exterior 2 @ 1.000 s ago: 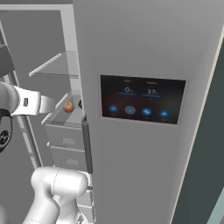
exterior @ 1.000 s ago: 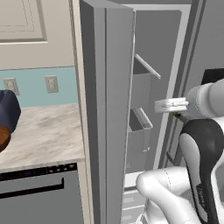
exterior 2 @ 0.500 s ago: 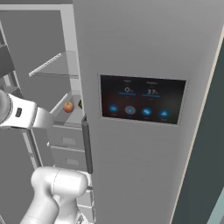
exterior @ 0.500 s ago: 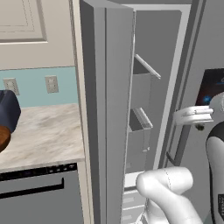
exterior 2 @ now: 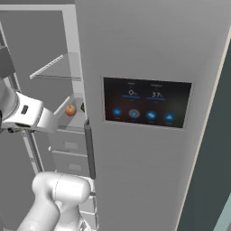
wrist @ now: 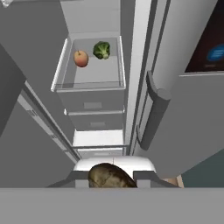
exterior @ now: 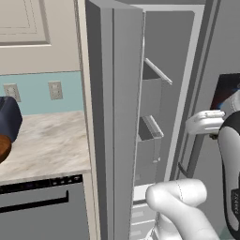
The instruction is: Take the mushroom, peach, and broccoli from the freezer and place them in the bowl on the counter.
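Note:
In the hand view my gripper [wrist: 111, 178] is shut on the brown-capped mushroom [wrist: 108, 176], which sits between the two fingertips at the bottom. Further in, on a white shelf of the open freezer [wrist: 87, 81], lie the orange-red peach [wrist: 81, 58] and, to its right, the dark green broccoli [wrist: 102, 50], a little apart from each other. The right base view shows the peach [exterior 2: 70, 110] and a sliver of broccoli [exterior 2: 83, 107] behind the door edge. My hand is outside the freezer compartment, well back from that shelf. The reddish-brown bowl [exterior: 3, 148] peeks in at the left edge, on the beige counter [exterior: 47, 145].
The freezer's open grey door [exterior: 112, 117] with its bins stands between my hand and the counter. A dark blue toaster [exterior: 9, 119] sits beside the bowl. The wider door with the dark dispenser panel [exterior 2: 144, 106] and its vertical handle [exterior 2: 89, 149] lies to the right.
My hand has drawn back out of the freezer, sliding right in the left base view and tilting down in the right base view, with the mushroom still held. Peach and broccoli have not moved.

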